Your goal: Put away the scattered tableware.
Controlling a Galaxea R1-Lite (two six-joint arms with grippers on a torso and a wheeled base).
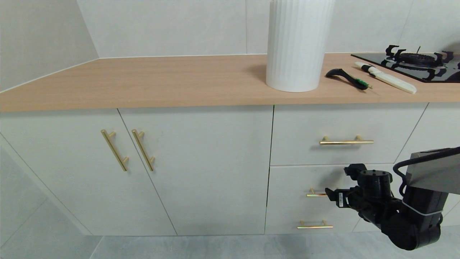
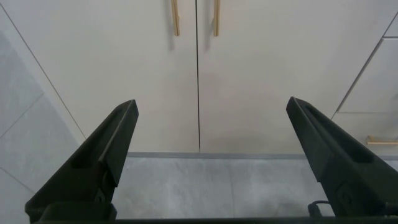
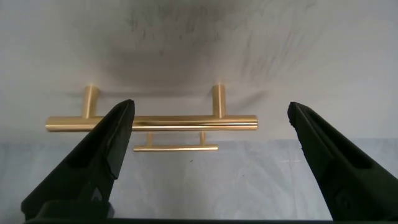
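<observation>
Kitchen front, counted kind by kind

One worktop carries one white ribbed canister, one black peeler and one white knife, and has one hob set into it. Below it are two cupboard doors, the left door and the right door. There are five brass bar handles in all. Two are on the doors, one door handle and a second door handle. Three run down the drawer fronts: a top handle, a middle handle and a bottom handle. There are two claws, the left claw and the right claw, each with two fingers.
</observation>
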